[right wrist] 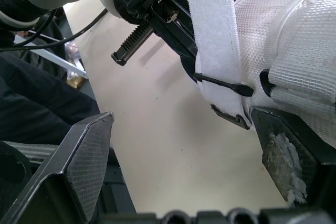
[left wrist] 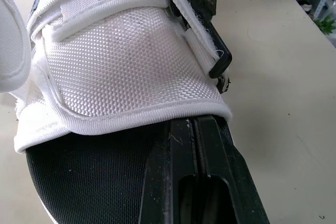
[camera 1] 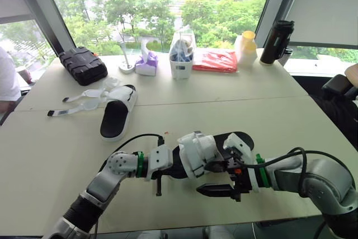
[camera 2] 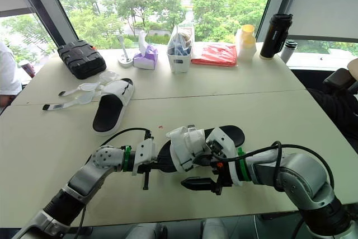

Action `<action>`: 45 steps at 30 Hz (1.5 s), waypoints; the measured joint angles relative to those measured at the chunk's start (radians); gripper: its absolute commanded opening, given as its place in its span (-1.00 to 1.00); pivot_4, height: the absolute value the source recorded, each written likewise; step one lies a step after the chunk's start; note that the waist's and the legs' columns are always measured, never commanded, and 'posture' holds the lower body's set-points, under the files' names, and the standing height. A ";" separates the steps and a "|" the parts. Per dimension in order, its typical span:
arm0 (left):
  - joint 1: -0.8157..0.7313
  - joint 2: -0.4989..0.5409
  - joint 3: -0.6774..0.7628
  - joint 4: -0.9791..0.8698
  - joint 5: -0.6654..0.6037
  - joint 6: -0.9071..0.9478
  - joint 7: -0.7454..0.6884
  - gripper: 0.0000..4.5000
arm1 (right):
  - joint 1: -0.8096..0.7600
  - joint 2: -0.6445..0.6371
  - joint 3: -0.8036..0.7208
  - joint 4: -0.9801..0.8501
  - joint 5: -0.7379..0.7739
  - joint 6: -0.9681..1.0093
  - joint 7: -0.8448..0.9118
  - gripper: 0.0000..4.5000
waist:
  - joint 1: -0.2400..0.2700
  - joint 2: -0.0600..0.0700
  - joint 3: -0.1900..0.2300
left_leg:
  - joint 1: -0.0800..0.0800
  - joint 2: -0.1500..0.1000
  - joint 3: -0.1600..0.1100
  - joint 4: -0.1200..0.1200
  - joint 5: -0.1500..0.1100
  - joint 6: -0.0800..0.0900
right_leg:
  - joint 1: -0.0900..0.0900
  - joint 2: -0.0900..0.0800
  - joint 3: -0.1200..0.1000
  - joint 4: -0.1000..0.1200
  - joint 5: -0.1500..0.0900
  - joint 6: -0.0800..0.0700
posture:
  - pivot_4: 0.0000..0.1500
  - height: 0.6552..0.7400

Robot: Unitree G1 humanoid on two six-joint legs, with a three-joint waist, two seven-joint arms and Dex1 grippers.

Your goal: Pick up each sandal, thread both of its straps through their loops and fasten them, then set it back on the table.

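A black-soled sandal with a white mesh upper (camera 1: pixel 208 150) rests on the table's front, between my two arms. My left gripper (camera 1: pixel 161 167) is shut on its toe end, one finger (left wrist: pixel 199 182) lying on the black footbed. My right gripper (right wrist: pixel 184 166) stands open at the sandal's near side, with one finger (right wrist: pixel 286 156) close by the upper. A white strap (right wrist: pixel 212 30) runs down to a black loop (right wrist: pixel 226 85). The second sandal (camera 1: pixel 117 113) lies at the back left of the table, its two straps (camera 1: pixel 78 102) spread loose.
Along the window edge stand a black case (camera 1: pixel 83 64), a tissue box (camera 1: pixel 146 65), a white basket (camera 1: pixel 182 57), a red packet (camera 1: pixel 215 60), a yellow-lidded bottle (camera 1: pixel 247 48) and a black flask (camera 1: pixel 276 42). A person sits at each side edge.
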 measured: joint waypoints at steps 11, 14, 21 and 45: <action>0.005 0.002 0.000 -0.005 0.000 0.000 0.003 -1.00 | -0.015 0.005 -0.001 0.065 0.032 0.035 0.069 0.99 | 0.000 0.001 -0.002 | 0.001 0.000 0.000 -0.001 0.000 0.000 | 0.000 0.000 0.000 0.000 0.000 0.000 | 1.00 1.00; 0.005 0.002 -0.001 -0.008 0.000 0.000 0.004 -1.00 | -0.015 0.003 0.015 0.065 0.032 0.035 0.089 0.99 | 0.001 0.001 -0.002 | 0.000 0.000 0.000 -0.001 0.000 0.000 | 0.000 0.000 0.000 0.000 0.000 0.000 | 1.00 1.00; 0.015 0.002 0.000 -0.015 0.000 0.000 0.012 -1.00 | -0.016 0.014 0.024 0.068 0.026 0.032 0.090 0.99 | 0.001 0.001 -0.002 | 0.000 0.000 0.000 -0.002 0.000 0.000 | 0.000 0.000 0.000 0.000 0.000 0.000 | 1.00 1.00; 0.026 0.003 0.000 -0.027 0.000 0.001 0.024 -1.00 | -0.061 0.072 0.103 0.182 -0.071 0.020 0.087 -0.98 | 0.001 0.001 -0.002 | 0.000 0.000 0.000 -0.002 0.000 0.000 | -0.001 0.000 0.000 0.000 0.000 0.000 | 1.00 1.00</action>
